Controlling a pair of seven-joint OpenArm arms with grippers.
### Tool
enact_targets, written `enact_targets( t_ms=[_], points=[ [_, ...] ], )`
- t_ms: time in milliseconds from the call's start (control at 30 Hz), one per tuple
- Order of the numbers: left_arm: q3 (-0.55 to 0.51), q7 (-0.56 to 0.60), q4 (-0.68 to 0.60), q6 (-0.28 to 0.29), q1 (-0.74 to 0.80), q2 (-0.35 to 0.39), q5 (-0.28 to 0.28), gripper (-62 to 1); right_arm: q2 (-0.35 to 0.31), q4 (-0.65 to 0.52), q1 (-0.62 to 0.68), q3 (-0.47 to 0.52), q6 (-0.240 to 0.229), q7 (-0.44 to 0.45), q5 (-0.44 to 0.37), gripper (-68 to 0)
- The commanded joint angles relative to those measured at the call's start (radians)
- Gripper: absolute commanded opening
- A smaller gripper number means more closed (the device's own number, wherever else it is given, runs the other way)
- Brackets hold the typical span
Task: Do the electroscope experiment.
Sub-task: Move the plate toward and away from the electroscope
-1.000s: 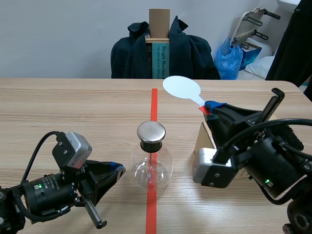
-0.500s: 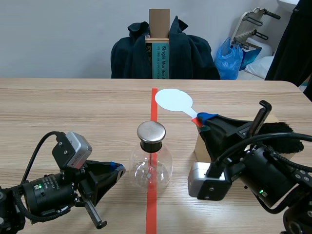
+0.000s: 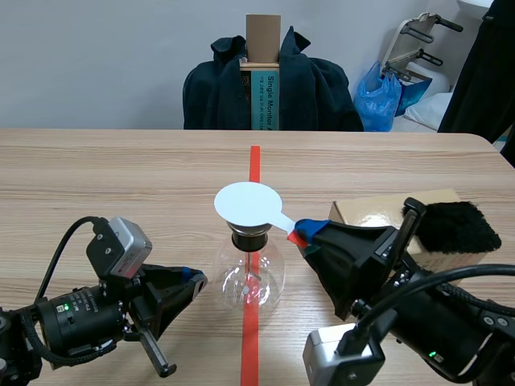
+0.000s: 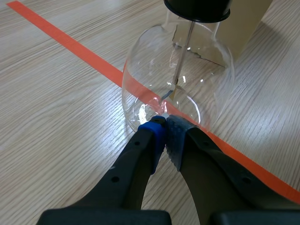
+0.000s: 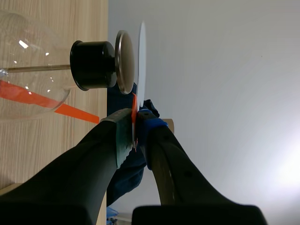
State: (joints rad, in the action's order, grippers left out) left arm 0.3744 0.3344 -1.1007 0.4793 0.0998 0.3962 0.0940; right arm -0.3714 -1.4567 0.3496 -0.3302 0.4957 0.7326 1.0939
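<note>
In the scene view, the white paddle (image 3: 248, 204) has swung in from over the far table and now lies flat above the flask (image 3: 249, 277) on the red line, hiding its metal top. Its handle slants back to the right gripper (image 3: 304, 234), which pinches it. The left gripper (image 3: 193, 279) has not shifted. A black fur pad (image 3: 455, 227) lies on the box (image 3: 378, 211).

In the left wrist view, the left gripper (image 4: 164, 133), pressed together, sits at the flask's (image 4: 178, 84) base; the flask's top is cut off.

In the right wrist view, the right gripper (image 5: 136, 124) clamps the paddle (image 5: 141, 56), seen edge-on just beside the cap (image 5: 124, 61). Whether they touch is unclear.

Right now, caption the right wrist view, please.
Right fingers grip the white paddle, poised over the flask's metal cap.
</note>
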Motion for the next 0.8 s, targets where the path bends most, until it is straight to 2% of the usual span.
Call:
enact_targets(
  t_ms=[0,500,767],
  points=[
    [-0.002,0.014,-0.018,0.003,-0.006,-0.002,0.01,-57.9,-0.005,-0.014,-0.002,0.003,0.012,0.001,0.0,-66.7],
    [-0.002,0.014,-0.018,0.003,-0.006,-0.002,0.01,-57.9,-0.003,-0.014,0.0,0.003,0.012,0.015,0.006,-66.7],
    [-0.002,0.014,-0.018,0.003,-0.006,-0.002,0.01,-57.9,-0.003,-0.014,0.0,0.003,0.019,-0.099,0.006,-66.7]
  ],
)
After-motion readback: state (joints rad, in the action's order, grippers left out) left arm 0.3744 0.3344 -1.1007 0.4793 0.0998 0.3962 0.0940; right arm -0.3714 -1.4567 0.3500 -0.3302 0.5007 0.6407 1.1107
